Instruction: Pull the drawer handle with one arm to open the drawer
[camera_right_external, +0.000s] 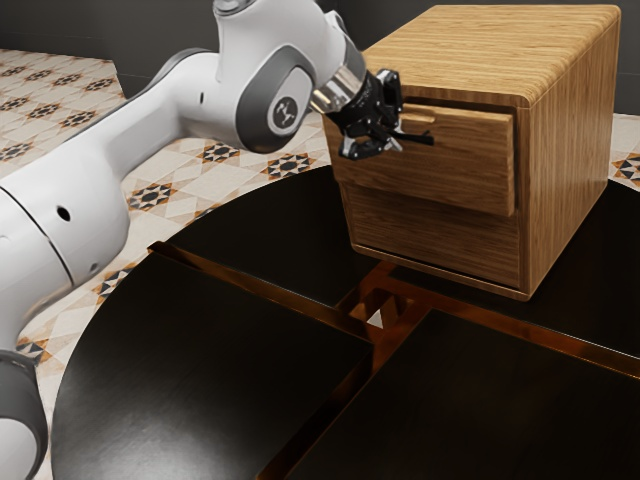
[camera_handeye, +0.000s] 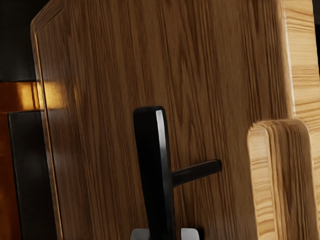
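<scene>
A wooden cabinet (camera_right_external: 560, 120) stands on the dark table at the exterior view's right. Its upper drawer (camera_right_external: 465, 165) sticks out a little from the cabinet face. My black gripper (camera_right_external: 392, 133) is at the front of this drawer, shut on the thin black drawer handle (camera_right_external: 420, 138). In the wrist view the handle bar (camera_handeye: 152, 165) runs down between my grey finger pads (camera_handeye: 140, 234), which press it from both sides. Its short post (camera_handeye: 197, 172) joins it to the drawer front (camera_handeye: 150, 65). The cabinet's frame edge (camera_handeye: 280, 180) is beside it.
The lower drawer (camera_right_external: 440, 235) sits flush in the cabinet. The black table (camera_right_external: 200, 350) has orange-brown seams crossing near the middle (camera_right_external: 375, 315). A patterned tile floor (camera_right_external: 60, 100) lies behind, under my white arm (camera_right_external: 150, 140).
</scene>
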